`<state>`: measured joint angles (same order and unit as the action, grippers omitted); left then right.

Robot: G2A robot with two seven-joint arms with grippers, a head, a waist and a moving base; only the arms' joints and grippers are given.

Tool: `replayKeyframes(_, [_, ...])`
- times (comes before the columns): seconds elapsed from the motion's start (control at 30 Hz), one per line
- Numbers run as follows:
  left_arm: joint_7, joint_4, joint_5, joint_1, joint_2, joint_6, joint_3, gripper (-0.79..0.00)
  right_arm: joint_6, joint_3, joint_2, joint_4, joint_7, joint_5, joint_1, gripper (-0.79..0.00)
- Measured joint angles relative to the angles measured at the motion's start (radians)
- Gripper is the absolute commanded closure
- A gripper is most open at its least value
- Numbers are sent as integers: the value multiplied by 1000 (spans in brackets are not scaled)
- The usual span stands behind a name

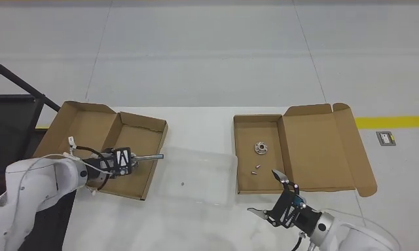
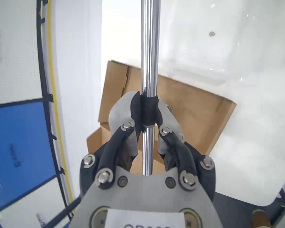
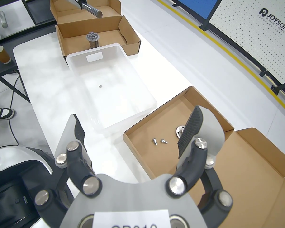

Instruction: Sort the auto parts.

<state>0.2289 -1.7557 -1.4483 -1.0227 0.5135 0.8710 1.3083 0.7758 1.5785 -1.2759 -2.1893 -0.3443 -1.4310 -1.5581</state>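
The left gripper, clamped on the steel rod over the left cardboard box, should next lower and release it; the right gripper gapes wide.

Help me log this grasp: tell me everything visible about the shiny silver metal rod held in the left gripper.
The shiny silver metal rod is a straight, mirror-polished cylinder with a flat-cut end. The left gripper is shut on it, black pads clamping it off-centre: the longer part projects forward, a short stub runs back toward the wrist. It is held roughly level above the open brown cardboard box, tip toward the clear plastic bin. Nothing else touches it.
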Motion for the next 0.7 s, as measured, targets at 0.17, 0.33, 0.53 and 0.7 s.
replayKeyframes(0.17, [103, 32, 207, -49, -7, 56, 54, 0, 0, 0, 0, 0, 0, 0, 0, -785])
replayKeyframes(0.33, [97, 32, 190, -48, -7, 54, 53, 0, 0, 0, 0, 0, 0, 0, 0, -785])
replayKeyframes(0.53, [78, 32, 200, -57, -4, 37, 52, 0, 0, 0, 0, 0, 0, 0, 0, -785])
replayKeyframes(0.7, [18, 78, 318, -62, 5, -18, 75, 0, 0, 0, 0, 0, 0, 0, 0, -785])
